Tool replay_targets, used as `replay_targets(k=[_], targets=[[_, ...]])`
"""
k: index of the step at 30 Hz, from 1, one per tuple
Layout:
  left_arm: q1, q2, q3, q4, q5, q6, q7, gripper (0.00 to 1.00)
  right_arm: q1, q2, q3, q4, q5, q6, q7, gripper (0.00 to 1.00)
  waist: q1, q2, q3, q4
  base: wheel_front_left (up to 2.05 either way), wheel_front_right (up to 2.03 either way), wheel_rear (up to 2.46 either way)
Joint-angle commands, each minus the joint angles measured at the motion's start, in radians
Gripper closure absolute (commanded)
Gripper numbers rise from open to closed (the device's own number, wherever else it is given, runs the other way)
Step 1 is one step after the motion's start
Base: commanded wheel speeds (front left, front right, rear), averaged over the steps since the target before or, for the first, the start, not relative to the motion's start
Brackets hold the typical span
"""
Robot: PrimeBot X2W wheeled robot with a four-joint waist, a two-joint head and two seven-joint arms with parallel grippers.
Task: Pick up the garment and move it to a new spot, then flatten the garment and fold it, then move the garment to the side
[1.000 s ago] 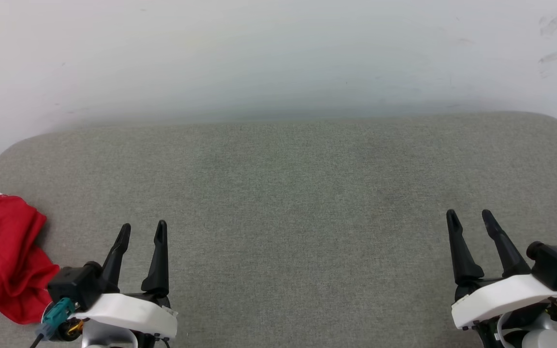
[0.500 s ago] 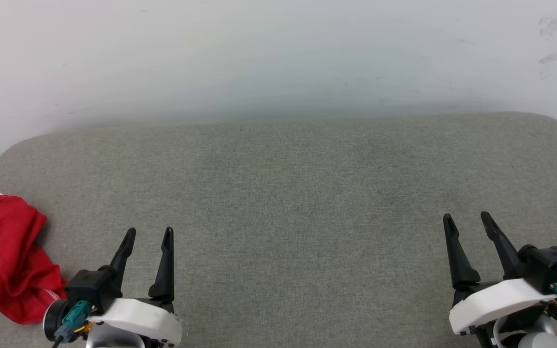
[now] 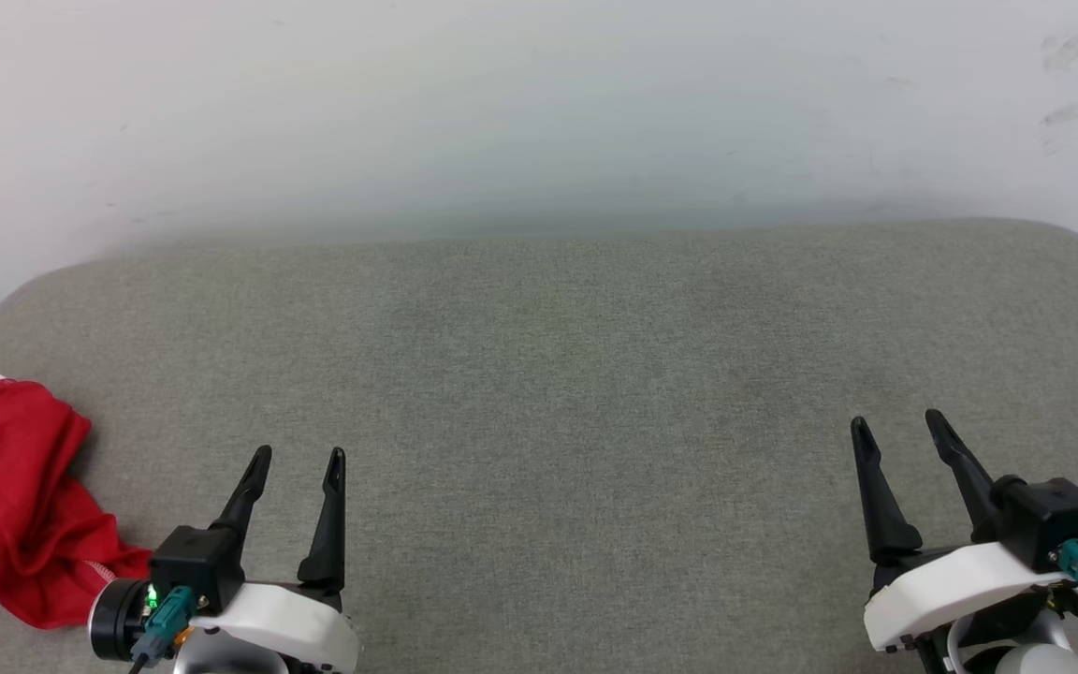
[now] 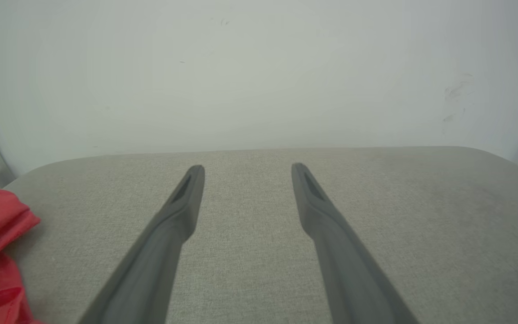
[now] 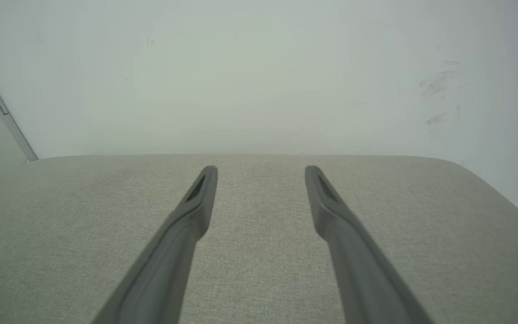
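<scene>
At the far left edge of the grey fabric surface (image 3: pixel 558 374), the garment (image 3: pixel 10 496) lies crumpled in a red heap, a bit of white showing at its top and a striped strip at its lower left; it sits just beside the left gripper (image 3: pixel 300 453), clear of its fingers; that gripper's 2 dark fingers are spread wide with nothing between them, tips pointing toward the pale wall (image 3: pixel 502 112); the right gripper (image 3: pixel 895 419) is at the lower right, well apart from the garment, its 2 fingers likewise spread wide and empty; in the wrist views both pairs reach out over bare grey fabric.
</scene>
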Motion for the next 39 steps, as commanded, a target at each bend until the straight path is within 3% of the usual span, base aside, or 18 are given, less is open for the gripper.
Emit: replay_targets(k=[1,10,16,25,39], targets=[[-0.010,0.001,-0.001,0.003,0.020,-0.003,-0.011,0.00,0.007,0.002,0.003,-0.002,-0.022,0.000,-0.007,0.00,0.0000,-0.0001,0.000,0.000,0.00,0.00,0.00],[-0.012,-0.003,-0.003,0.012,0.056,-0.004,-0.026,0.00,0.008,0.003,0.005,0.001,-0.059,0.000,-0.015,0.00,0.0000,-0.0001,-0.002,0.003,0.00,0.00,0.00],[-0.014,-0.008,0.002,0.020,0.021,-0.005,-0.025,0.00,0.006,0.003,0.003,0.007,-0.037,0.000,-0.015,0.00,0.0000,-0.0001,-0.003,0.014,0.00,0.00,0.00],[-0.016,0.000,0.004,0.022,0.024,-0.006,-0.025,0.00,0.002,0.003,0.014,0.000,-0.038,0.000,-0.013,0.00,0.0000,-0.0001,-0.008,0.082,0.00,0.00,0.00],[0.001,0.003,0.041,0.013,0.031,0.000,-0.024,0.00,0.013,0.003,0.075,-0.020,-0.022,0.000,-0.006,0.00,0.0000,-0.0001,-0.026,0.342,0.00,0.00,0.00]])
